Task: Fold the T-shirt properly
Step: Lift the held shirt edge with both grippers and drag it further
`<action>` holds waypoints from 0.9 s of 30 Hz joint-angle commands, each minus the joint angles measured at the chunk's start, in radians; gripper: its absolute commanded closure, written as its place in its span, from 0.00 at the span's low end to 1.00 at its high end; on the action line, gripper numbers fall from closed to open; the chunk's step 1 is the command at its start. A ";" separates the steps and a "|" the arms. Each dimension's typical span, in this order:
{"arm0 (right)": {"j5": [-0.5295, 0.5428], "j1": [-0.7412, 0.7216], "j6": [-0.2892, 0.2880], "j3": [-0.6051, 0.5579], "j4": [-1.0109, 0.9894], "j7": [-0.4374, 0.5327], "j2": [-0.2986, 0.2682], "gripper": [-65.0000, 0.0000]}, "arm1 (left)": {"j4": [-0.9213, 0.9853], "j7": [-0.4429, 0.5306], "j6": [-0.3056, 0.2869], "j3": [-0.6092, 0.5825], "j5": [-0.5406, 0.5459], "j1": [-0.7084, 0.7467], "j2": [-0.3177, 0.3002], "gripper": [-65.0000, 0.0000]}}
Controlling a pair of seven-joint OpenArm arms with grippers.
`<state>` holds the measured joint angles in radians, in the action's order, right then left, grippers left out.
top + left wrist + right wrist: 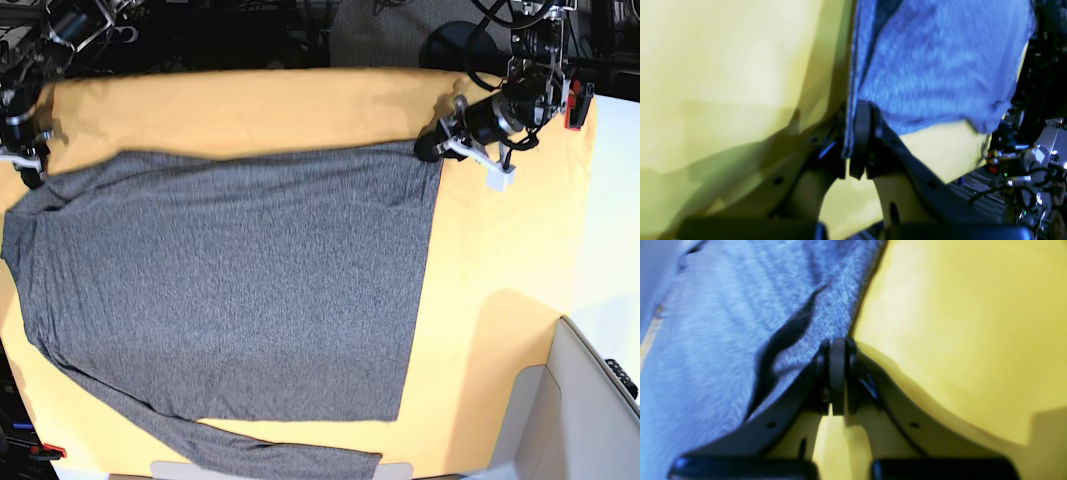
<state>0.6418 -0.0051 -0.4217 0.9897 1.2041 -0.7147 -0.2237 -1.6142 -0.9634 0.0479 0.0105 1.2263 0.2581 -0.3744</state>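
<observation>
No legible writing on the T-shirt [230,290]. My left gripper [853,146] is clenched on its hem edge; my right gripper [836,373] likewise pinches its edge. Bare yellow cloth [500,260] lies beyond the hem.

We see the T-shirt [230,290] with its far edge held up off the cloth [500,260], the left gripper [432,146] at its far right corner, the right gripper [30,172] at its far left corner, one sleeve along the near edge

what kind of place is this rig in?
Likely a robotics lab bench, not a home: a yellow-orange cloth covers the table under the T-shirt, and tangled cables and electronics crowd the table's edge, with dark equipment behind.
</observation>
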 commanded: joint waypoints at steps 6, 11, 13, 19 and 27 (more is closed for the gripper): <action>-0.070 0.112 0.056 0.011 0.112 -0.035 -0.013 1.00 | -0.025 -0.075 -0.001 0.107 0.011 0.056 -0.011 0.99; -0.070 0.179 0.056 0.014 0.182 -0.035 -0.013 1.00 | -0.038 -0.099 -0.004 0.133 0.013 0.122 -0.010 0.99; -0.070 0.202 0.056 0.014 0.211 -0.035 -0.013 1.00 | -0.062 -0.099 -0.030 0.133 0.010 0.154 -0.010 0.99; -0.070 0.235 0.056 0.011 0.234 -0.035 -0.013 1.00 | -0.105 -0.099 -0.056 0.128 0.008 0.211 -0.004 1.00; -0.033 0.238 0.051 0.007 0.234 -0.035 -0.001 1.00 | -0.103 -0.099 -0.056 0.131 0.007 0.217 0.007 1.00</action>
<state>0.6094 0.2317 -0.3691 0.9966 1.4258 -0.7433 -0.2165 -1.7058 -1.0477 -0.0120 0.1379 1.2343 0.4686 -0.3580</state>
